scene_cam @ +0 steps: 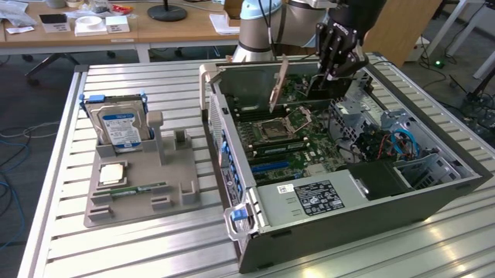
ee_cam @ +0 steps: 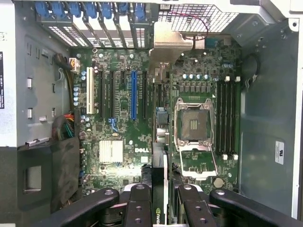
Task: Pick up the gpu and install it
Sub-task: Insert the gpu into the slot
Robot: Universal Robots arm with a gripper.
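**Pincer state.** The pincer (scene_cam: 334, 70) hangs over the far half of the open case (scene_cam: 371, 214). Its fingers (ee_cam: 140, 201) are set narrow and clamped on the gpu (ee_cam: 160, 175), which sits between them.

**Gpu position.** The gpu is carried on edge directly below the pincer, over the board (ee_cam: 113, 118). It is not on the surface (scene_cam: 155, 249). Its bracket (scene_cam: 279, 81) stands above the case rim in the exterior view, so the gpu is judged raised and not yet seated.

**Long axis.** The gpu runs from the pincer toward the rear wall of the case, on the exterior view's left, with the bracket at that end. In the wrist view this axis lies parallel to the slots.

**Governing relation.** The gpu's edge lies between the blue slot (ee_cam: 134, 94) and the socket (ee_cam: 194, 125). It is closer to the black slot beside the blue one. Whether it is lined up with any slot cannot be told.

**Other items.** The drive (scene_cam: 120, 124) and the RAM stick (scene_cam: 139, 189) rest in the holder (scene_cam: 182, 174), well apart from the case.
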